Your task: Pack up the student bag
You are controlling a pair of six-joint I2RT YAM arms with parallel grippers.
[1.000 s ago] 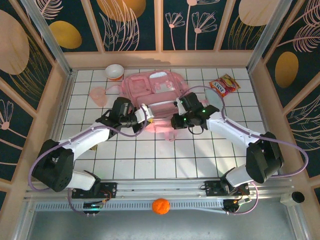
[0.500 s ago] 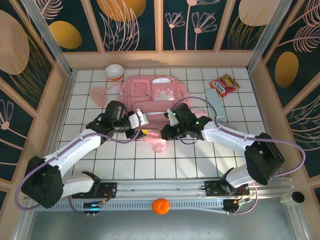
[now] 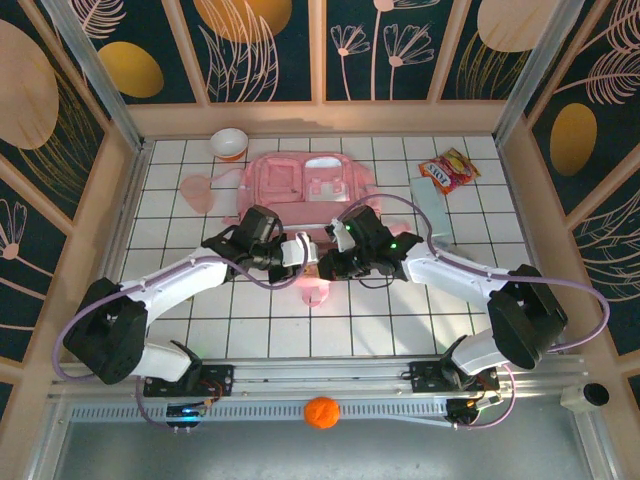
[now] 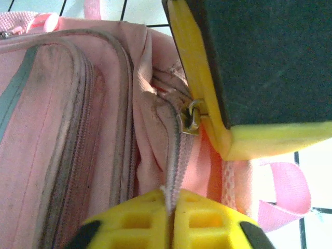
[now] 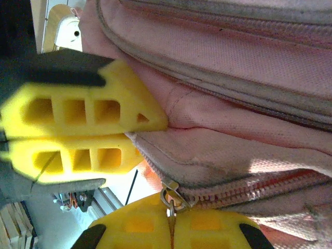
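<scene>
- View from above: student bag flat on the far middle of the table; left gripper has let go and re-clamped on its near edge, now just beside right gripper
- Left wrist: left jaws closed on zip tape, below zip pull
- Right wrist: right jaws closed on that pull; judged: seam anchored for unzipping; packing not begun

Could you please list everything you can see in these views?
bag: one, pink, centre-back of table.
bowl: one, white and orange, back left.
cup: one, pink, left of bag.
packet: one, red and yellow, back right.
pad: one, pale blue, right of bag.
ball: one, orange, near rail.
left hand: one, yellow fingers, shut on bag's zip tape.
right hand: one, yellow fingers, shut on bag's zip pull.
</scene>
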